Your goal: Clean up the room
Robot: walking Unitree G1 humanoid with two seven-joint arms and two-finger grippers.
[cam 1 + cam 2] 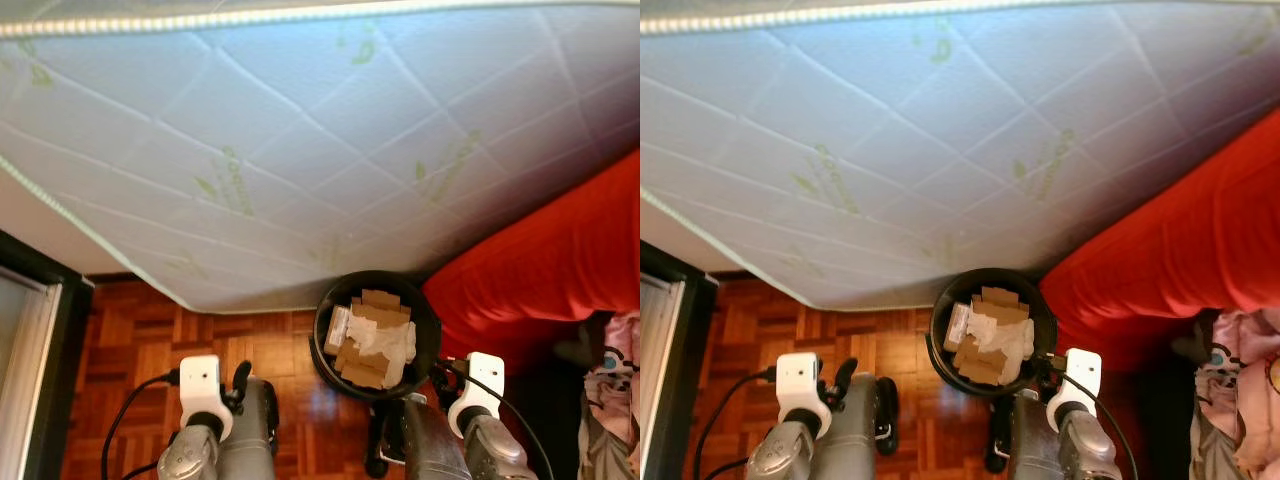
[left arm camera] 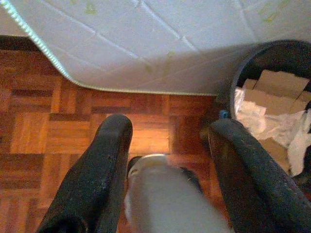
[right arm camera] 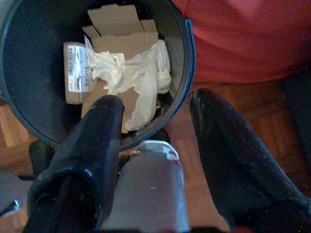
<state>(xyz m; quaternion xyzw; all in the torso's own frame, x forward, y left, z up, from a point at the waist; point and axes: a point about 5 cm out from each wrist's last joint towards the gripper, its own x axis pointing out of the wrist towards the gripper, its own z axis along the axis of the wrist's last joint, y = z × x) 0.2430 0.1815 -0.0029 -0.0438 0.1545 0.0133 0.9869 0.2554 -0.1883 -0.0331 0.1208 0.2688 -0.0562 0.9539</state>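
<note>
Bin (image 1: 377, 335) of cardboard and paper sits near the mattress (image 1: 300, 150); right gripper (image 3: 155, 121) spread wide over its rim, left gripper (image 2: 167, 141) wide too; next, grip it

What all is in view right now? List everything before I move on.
Mattress: one, white quilted with green leaf prints, ahead, over the floor.
Bin: one, black, round, on the floor beside the mattress corner.
Cardboard pieces: several, brown, inside the bin.
Crumpled paper: white, on top of the cardboard.
Red cover: one, right of the bin.
Clothes: a pinkish pile, far right.
Parquet floor: reddish-brown wood.
Dark frame: far left.
Left gripper: open, over bare floor.
Right gripper: open, straddling the bin's rim.
</note>
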